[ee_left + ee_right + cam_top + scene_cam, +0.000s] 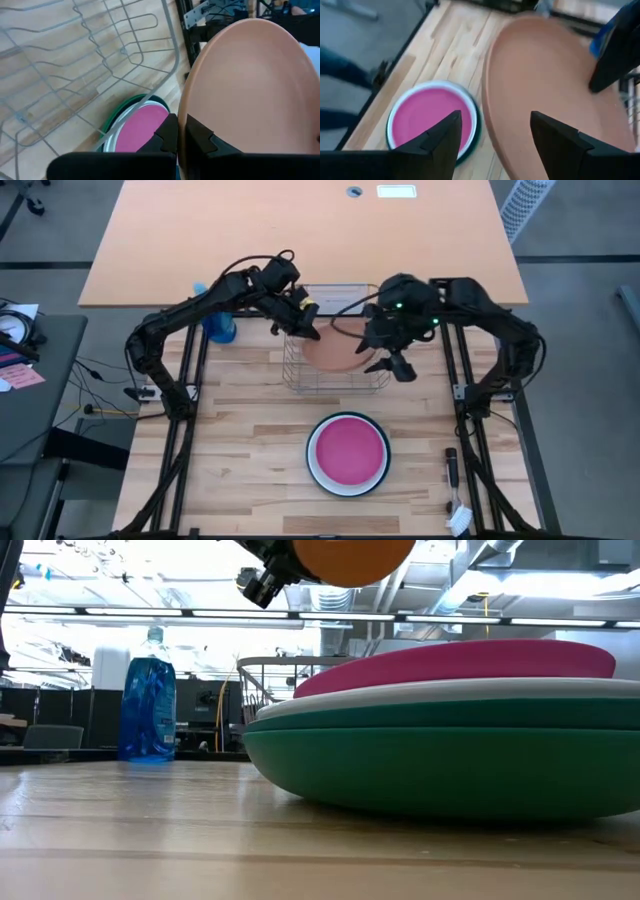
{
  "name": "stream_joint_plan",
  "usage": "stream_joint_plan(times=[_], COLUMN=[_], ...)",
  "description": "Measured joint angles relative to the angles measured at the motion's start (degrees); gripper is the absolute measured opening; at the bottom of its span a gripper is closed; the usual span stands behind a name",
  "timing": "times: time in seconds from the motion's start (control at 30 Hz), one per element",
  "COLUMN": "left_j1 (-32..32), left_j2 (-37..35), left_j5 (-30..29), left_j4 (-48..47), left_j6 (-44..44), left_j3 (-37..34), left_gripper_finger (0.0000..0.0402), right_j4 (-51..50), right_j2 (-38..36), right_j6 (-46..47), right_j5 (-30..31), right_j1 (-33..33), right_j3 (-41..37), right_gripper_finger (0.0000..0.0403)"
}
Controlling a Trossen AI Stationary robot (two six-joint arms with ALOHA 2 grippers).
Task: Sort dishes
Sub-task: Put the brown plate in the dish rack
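1. The left wrist view alone shows the left gripper [181, 135] clamped on the salmon plate [250, 85]; the right gripper [492, 137] is spread apart beside it.
2. The plate hangs over the wire rack [335, 375].
3. The magenta plate [348, 452] tops the stack nearby.

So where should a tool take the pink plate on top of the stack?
By its rim. The pink plate lies flat on the stack, so only its edge overhangs for a finger to slip under. Probably come from above at the rim nearest the rack, where both arms already are.
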Motion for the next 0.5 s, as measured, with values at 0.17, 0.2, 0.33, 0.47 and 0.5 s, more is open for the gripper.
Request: stream_joint_plan(times=[0.17,0.2,0.33,0.47,0.5], left_j1=[-0.3,-0.3,-0.4,-0.4,-0.4], left_j2=[0.0,0.0,0.0,0.0,0.0], left_j5=[-1.0,-1.3,-3.1,-3.8,-3.9], left_j4=[-0.1,-0.2,-0.2,-0.2,-0.2], left_j6=[0.2,0.2,0.3,0.2,0.2], left_j3=[0.0,0.0,0.0,0.0,0.0], left_gripper_finger=[0.0,0.0,0.0,0.0,0.0], right_j4=[-3.9,-4.3,-4.4,-3.9,-4.0], right_j2=[2.4,2.7,3.0,3.0,3.0], right_j6=[-0.9,-0.9,-0.9,-0.8,-0.9], right_j5=[0.0,0.0,0.1,0.1,0.1], right_j1=[-0.1,-0.1,-0.1,-0.1,-0.1], right_j3=[0.0,0.0,0.0,0.0,0.0], right_gripper_finger=[0.0232,0.0226,0.0186,0.0126,0.011])
